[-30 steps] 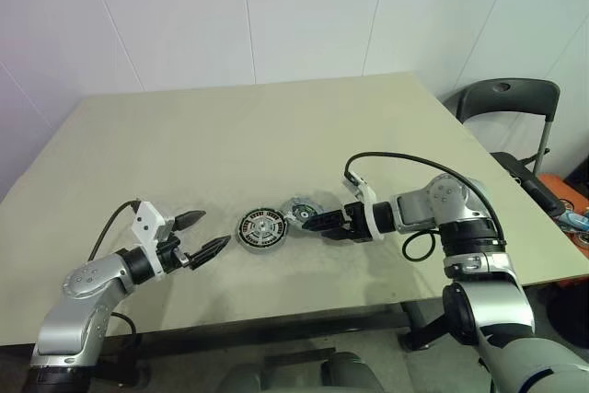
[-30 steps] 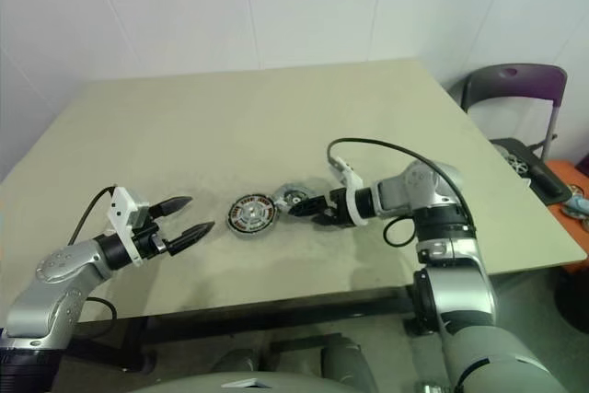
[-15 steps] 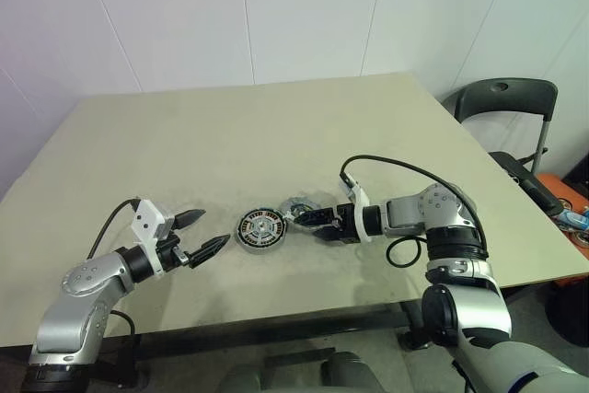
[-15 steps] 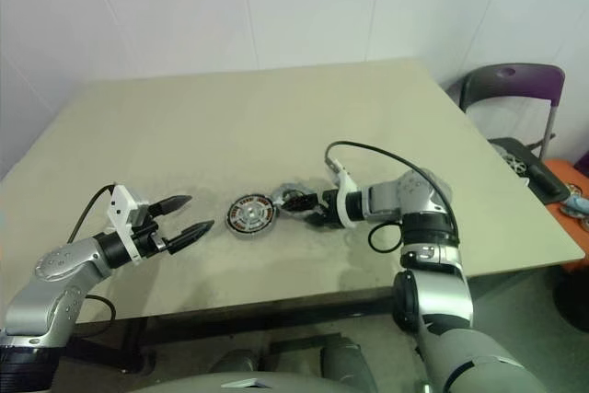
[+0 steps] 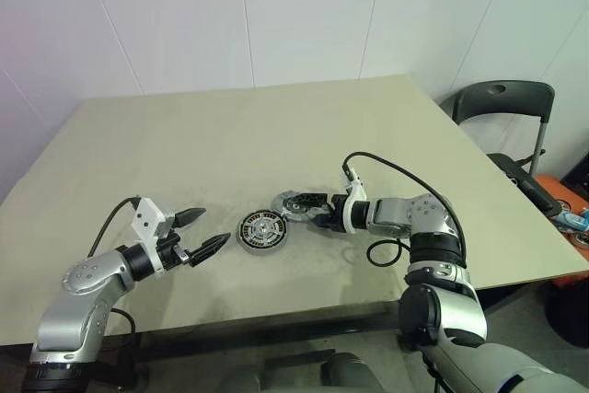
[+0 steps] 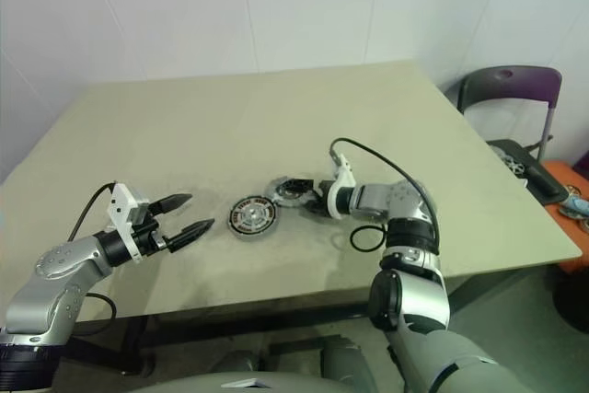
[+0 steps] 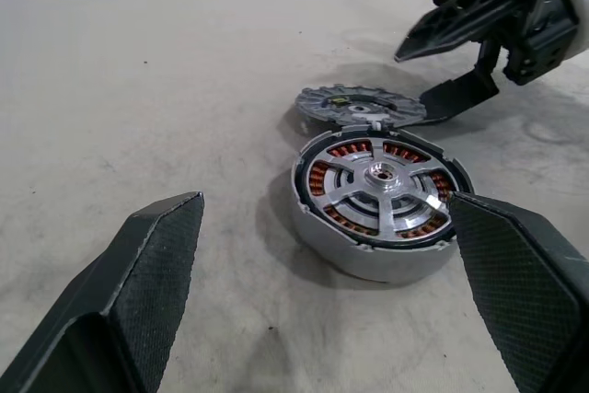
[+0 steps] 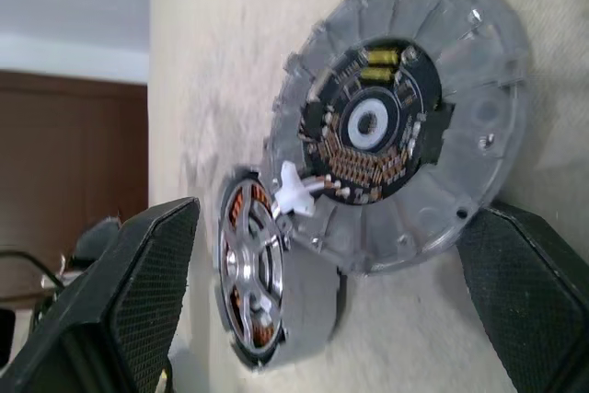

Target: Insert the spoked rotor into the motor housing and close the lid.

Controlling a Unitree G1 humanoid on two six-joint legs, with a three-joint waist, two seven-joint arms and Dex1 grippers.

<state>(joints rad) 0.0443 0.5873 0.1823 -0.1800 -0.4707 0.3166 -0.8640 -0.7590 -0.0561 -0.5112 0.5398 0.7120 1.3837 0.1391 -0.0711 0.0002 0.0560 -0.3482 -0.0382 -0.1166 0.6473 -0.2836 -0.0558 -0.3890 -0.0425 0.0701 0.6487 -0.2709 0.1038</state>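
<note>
The motor housing (image 7: 368,260) lies flat on the table, copper windings showing through the spoked rotor (image 7: 380,175), which sits inside it. The lid (image 7: 354,105), a grey scalloped disc with a circuit board facing up, lies just beyond it, its edge at the housing's rim. My right gripper (image 5: 311,210) is open, with one finger on each side of the lid (image 8: 405,126). The lower right fingertip (image 7: 451,98) is at the lid's edge. My left gripper (image 5: 214,227) hovers open to the left of the housing (image 5: 262,229), pointing at it and apart from it.
The beige table (image 5: 230,135) stretches far beyond the parts. A grey chair (image 5: 502,103) stands off the table's right side, with small items on the floor past it. The front table edge runs close under both arms.
My right gripper has reached left and rolled, and its open fingers now straddle the lid. The lid has shifted slightly toward the housing. The left arm has stayed still.
</note>
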